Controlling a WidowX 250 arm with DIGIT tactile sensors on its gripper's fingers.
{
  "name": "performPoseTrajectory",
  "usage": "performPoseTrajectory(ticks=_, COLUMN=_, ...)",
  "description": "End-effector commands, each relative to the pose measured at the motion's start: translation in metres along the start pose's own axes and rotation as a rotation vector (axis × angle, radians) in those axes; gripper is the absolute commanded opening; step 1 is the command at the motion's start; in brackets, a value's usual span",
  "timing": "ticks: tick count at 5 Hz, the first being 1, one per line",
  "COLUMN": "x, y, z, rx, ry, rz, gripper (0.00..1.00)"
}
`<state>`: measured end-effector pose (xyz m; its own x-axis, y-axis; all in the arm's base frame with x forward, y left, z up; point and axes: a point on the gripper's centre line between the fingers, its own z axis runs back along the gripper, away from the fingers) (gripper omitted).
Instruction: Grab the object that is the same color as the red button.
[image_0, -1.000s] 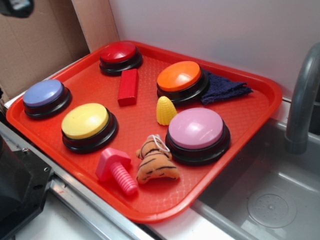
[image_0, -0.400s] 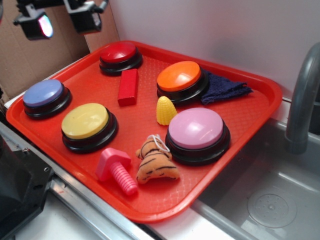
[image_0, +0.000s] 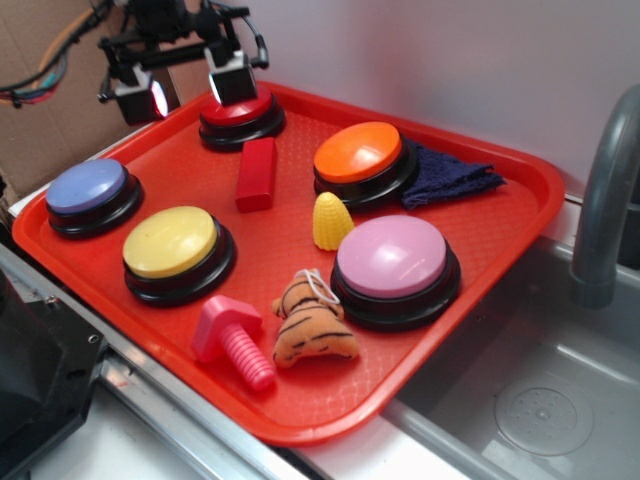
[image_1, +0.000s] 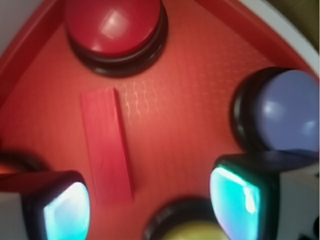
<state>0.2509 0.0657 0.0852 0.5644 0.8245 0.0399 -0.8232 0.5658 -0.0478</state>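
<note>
Red plain rectangular block (image_0: 256, 174) flat on textured tray (image_0: 480, 250).

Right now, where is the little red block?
In the exterior view the small red rectangular block lies flat on the red plastic tray, just in front of the dark-red round button, left of the orange round button.

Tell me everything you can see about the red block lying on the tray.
The red block is a small, plain, elongated bar with flat faces and square ends, in a solid, smooth-looking material. It lies flat on the red tray, one end pointing toward the red button, between that and the yellow button, left of the orange one. Only the tray touches it; the open tool hovers above, not holding it.
</note>
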Motion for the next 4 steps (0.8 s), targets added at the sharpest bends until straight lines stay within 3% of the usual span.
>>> performPoseTrajectory(ticks=1, x=0.028, y=-0.031, z=-0.033, rx=-0.070, ry=-0.040, rz=0.067, gripper=1.00)
performPoseTrajectory(ticks=4, x=0.028, y=-0.043, z=-0.068, rx=-0.024, ry=-0.029, rz=0.030, gripper=0.99)
